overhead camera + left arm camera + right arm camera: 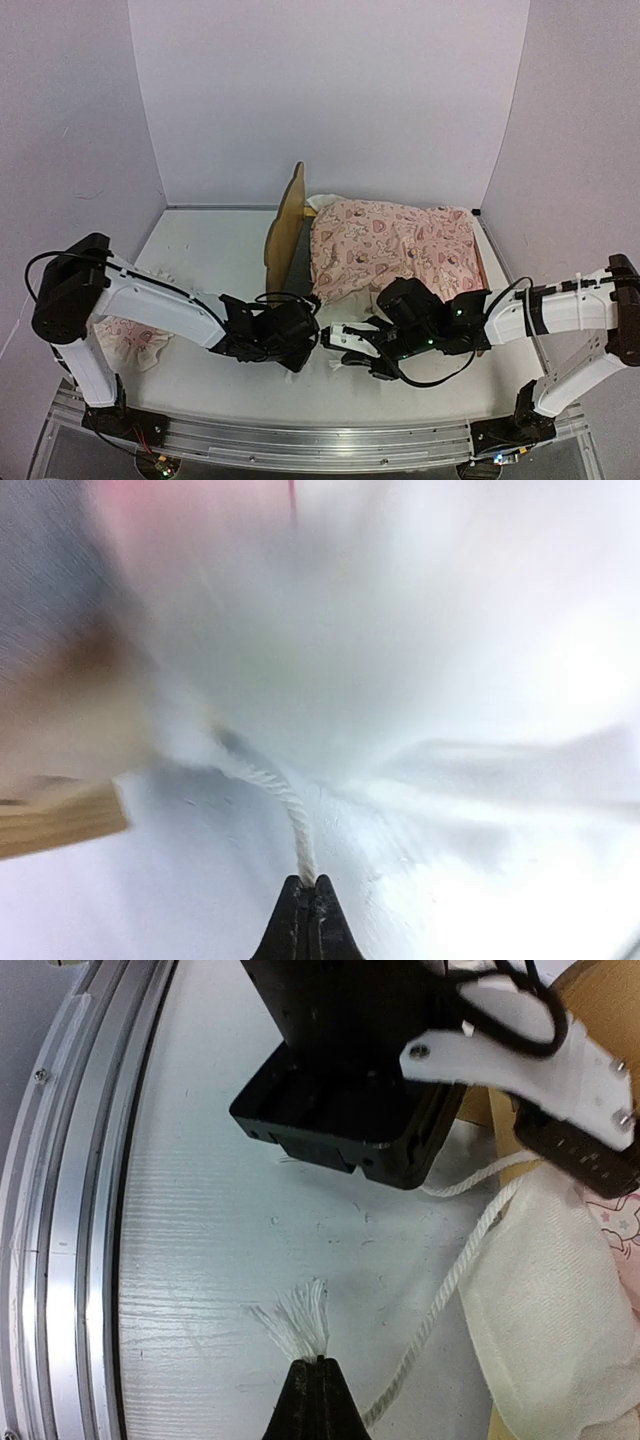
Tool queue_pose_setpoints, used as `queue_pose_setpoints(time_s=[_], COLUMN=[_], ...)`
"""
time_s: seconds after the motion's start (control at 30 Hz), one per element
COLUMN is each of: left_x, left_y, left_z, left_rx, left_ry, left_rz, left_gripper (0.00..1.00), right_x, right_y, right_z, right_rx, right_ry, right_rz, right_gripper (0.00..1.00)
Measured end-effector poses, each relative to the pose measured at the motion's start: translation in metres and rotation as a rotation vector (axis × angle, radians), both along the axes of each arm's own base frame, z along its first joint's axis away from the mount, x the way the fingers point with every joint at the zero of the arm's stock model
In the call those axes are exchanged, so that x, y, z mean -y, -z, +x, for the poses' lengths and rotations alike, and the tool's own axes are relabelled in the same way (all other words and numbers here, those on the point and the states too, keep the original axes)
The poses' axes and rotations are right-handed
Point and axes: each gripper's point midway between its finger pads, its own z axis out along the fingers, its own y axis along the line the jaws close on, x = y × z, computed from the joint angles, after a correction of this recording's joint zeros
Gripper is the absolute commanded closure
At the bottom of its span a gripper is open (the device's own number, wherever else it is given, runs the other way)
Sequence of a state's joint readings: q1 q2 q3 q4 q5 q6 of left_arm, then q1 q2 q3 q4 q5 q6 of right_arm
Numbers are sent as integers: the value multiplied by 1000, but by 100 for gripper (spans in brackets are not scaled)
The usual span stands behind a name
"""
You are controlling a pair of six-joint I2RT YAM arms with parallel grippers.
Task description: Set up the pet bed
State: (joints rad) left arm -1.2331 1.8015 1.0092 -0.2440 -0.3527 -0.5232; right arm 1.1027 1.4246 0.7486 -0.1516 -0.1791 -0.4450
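The pet bed (288, 222) stands at the back middle, its plywood headboard on the left and the dark grey mattress edge (300, 265) showing. The pink blanket (395, 245) lies over it. My left gripper (312, 338) is shut on a white twisted cord (290, 810) that runs to the blanket's white edge; a corner of the bed's wood (60, 820) shows to its left. My right gripper (333, 335) is shut on the frayed end (300, 1325) of a white cord (450, 1280) just above the table. The two grippers nearly touch in front of the bed.
The small pink ruffled pillow (135, 342) lies at the left, beside the left arm. The blanket's white ruffle (550, 1290) hangs at the right of the right wrist view. The left gripper's black body (340, 1090) is close ahead there. The table's metal front rail (300, 440) runs below.
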Motion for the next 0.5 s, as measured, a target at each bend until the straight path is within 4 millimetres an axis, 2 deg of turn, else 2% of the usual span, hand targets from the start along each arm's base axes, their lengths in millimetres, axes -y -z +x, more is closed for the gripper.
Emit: queue_pose_setpoints(time_s=[0.07, 0.1, 0.13, 0.27, 0.37, 0.5], left_x=[1, 4, 4, 6, 4, 3], left_y=[-27, -55, -61, -127, -160, -182], left_z=[3, 7, 7, 17, 24, 38], left_rx=[50, 102, 113, 268, 380, 500], left_ry=[14, 22, 25, 50, 60, 70], left_rz=[-39, -93, -106, -242, -288, -279], left_gripper=[100, 100, 100, 100, 100, 100], right_x=[-2, -3, -5, -11, -16, -20], right_y=[-2, -2, -2, 1, -1, -5], right_z=[1, 2, 3, 2, 2, 4], right_rx=[-2, -4, -7, -33, -46, -52], right_ry=[9, 13, 16, 19, 27, 43], right_rz=[13, 20, 26, 45, 71, 104], right_gripper=[100, 100, 100, 100, 100, 100])
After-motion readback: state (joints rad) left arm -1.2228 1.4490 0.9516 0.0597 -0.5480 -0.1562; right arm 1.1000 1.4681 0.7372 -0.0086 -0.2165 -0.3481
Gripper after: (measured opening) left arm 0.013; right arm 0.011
